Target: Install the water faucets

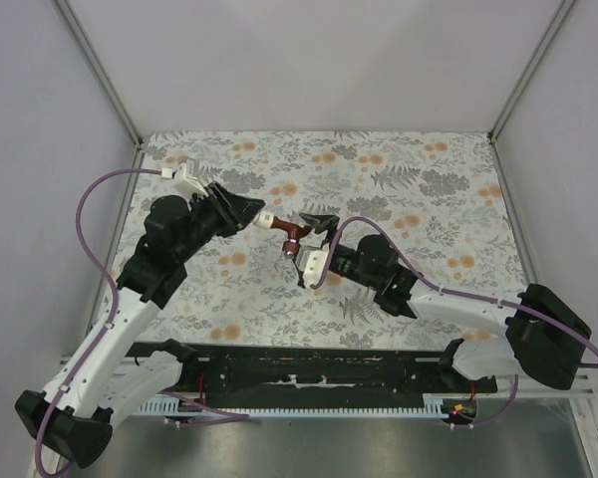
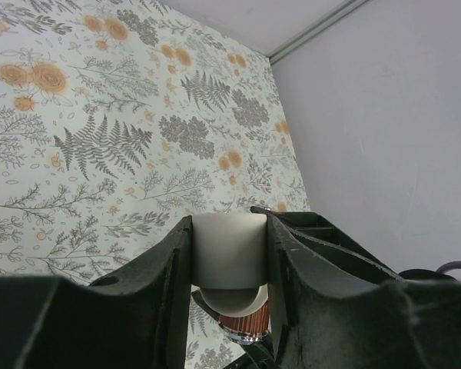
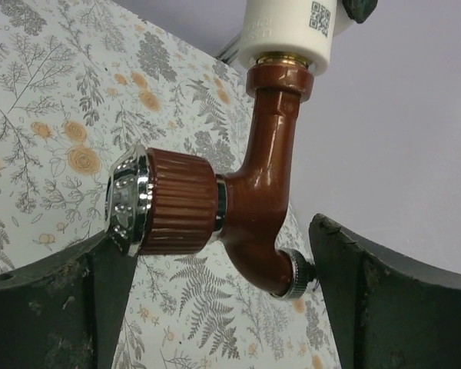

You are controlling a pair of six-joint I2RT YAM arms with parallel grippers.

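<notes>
The water faucet (image 1: 291, 232) is a dark red-brown tap with a ribbed knob and silvery tip, held above the table's middle. In the right wrist view its threaded end (image 3: 265, 192) sits in the white pipe fitting (image 3: 288, 31). My left gripper (image 1: 254, 214) is shut on the fitting (image 2: 229, 250), and the faucet's knob (image 2: 242, 319) shows just below it. My right gripper (image 3: 215, 257) spans the faucet: its fingers are wide open on either side, not yet gripping it.
The table carries a floral cloth (image 1: 419, 199) and is bounded by grey walls with metal corner posts (image 1: 100, 70). A black rail (image 1: 309, 373) runs along the near edge between the arm bases.
</notes>
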